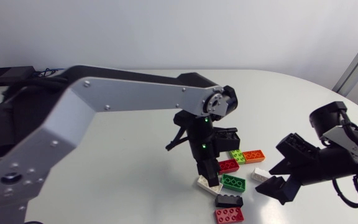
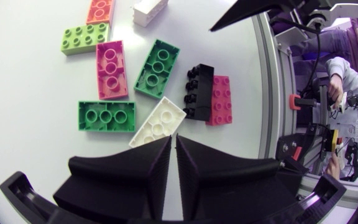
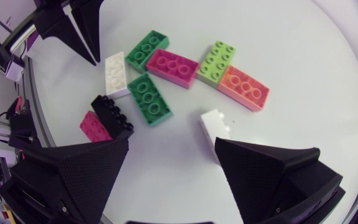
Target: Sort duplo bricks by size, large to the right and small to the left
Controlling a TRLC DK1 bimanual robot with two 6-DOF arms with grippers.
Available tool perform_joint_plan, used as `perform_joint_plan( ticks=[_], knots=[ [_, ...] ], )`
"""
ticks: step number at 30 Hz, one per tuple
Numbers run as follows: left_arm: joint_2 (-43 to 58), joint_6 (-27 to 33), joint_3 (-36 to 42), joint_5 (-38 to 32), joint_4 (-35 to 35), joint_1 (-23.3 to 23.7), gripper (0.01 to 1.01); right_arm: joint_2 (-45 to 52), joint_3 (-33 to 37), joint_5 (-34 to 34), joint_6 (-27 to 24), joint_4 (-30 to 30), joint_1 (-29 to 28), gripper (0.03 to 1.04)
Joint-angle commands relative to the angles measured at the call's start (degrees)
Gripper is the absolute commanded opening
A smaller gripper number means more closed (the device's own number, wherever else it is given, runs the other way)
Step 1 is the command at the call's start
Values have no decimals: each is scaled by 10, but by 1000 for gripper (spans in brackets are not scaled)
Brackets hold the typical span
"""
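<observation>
Duplo bricks [image 1: 233, 182] bunched up near the edge of the table [image 1: 123, 162]
left gripper [image 2: 173, 138] pressed together, right gripper [image 3: 171, 142] spread by a white brick [image 3: 215, 126]

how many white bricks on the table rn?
2. First white brick lies just ahead of the shut left gripper. Second white brick lies close by one finger of the open right gripper. The grippers could hide more.

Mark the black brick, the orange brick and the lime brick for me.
black brick [image 2: 200, 91]: left wrist view, middle of its length.
orange brick [image 3: 244, 88]: right wrist view, centre of its studded top.
lime brick [image 3: 216, 62]: right wrist view, centre of its studded top.
</observation>
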Motion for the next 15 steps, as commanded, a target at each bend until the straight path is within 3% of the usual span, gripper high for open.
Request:
perform_joint_plan(
  ticks=[1, 5, 6, 11, 12, 15],
  knots=[
    [-64, -11, -43, 5, -6, 13, 100, -4, 10, 2, 47, 0, 53, 998],
    [-132, -12, -106, 3, -2, 41, 133, 7, 18, 26, 94, 30, 140, 998],
    [-146, -12, -119, 3, 2, 50, 218, 16, 21, 31, 100, 37, 158, 998],
    [-203, -13, -177, 0, 26, 89, 916, 85, 55, 40, 116, 52, 226, 997],
    [-213, -13, -188, -1, 30, 94, 980, 100, 62, 50, 122, 59, 243, 997],
    [-240, -13, -214, -1, 36, 108, 980, 140, 84, 54, 130, 68, 275, 997]
  ],
)
